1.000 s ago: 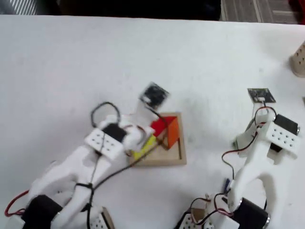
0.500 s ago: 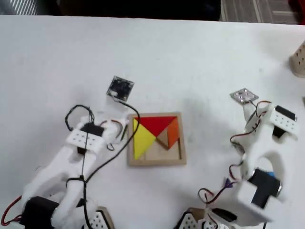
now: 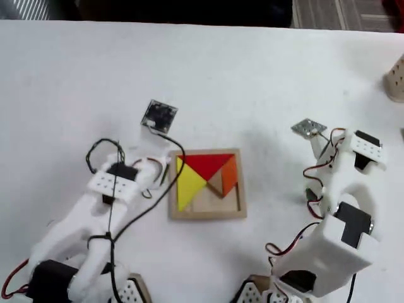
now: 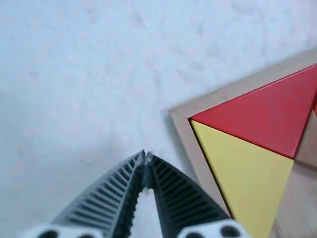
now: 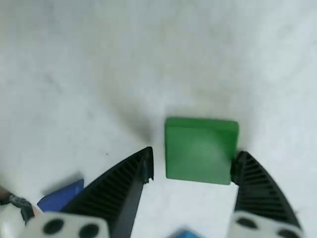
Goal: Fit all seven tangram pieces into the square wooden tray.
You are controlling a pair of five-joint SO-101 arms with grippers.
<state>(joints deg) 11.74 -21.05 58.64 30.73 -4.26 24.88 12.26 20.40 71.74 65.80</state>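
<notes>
The square wooden tray [image 3: 207, 214] lies mid-table and holds a red triangle [image 3: 205, 164], a yellow triangle [image 3: 188, 186] and an orange piece [image 3: 230, 172]. My left gripper [image 3: 165, 175] rests on the table just left of the tray, and it is shut and empty [image 4: 146, 158]. In the left wrist view the tray's corner [image 4: 181, 116] lies just beyond the fingertips, with the red triangle [image 4: 267, 114] and yellow triangle [image 4: 242, 173] inside. A green square [image 5: 200, 149] lies flat on the table between the fingers of my open right gripper [image 5: 193, 161]. One fingertip is at its edge.
A blue piece [image 5: 62, 194] lies on the table beside the right gripper, and another blue scrap [image 5: 185, 233] sits close under it. The right arm [image 3: 344, 189] stands well right of the tray. A perforated wooden object [image 3: 396, 79] sits at the far right edge.
My left arm pulled back left off the tray, uncovering the red and yellow triangles, then stayed still. The right arm shifted, its wrist tipping down and towards the tray.
</notes>
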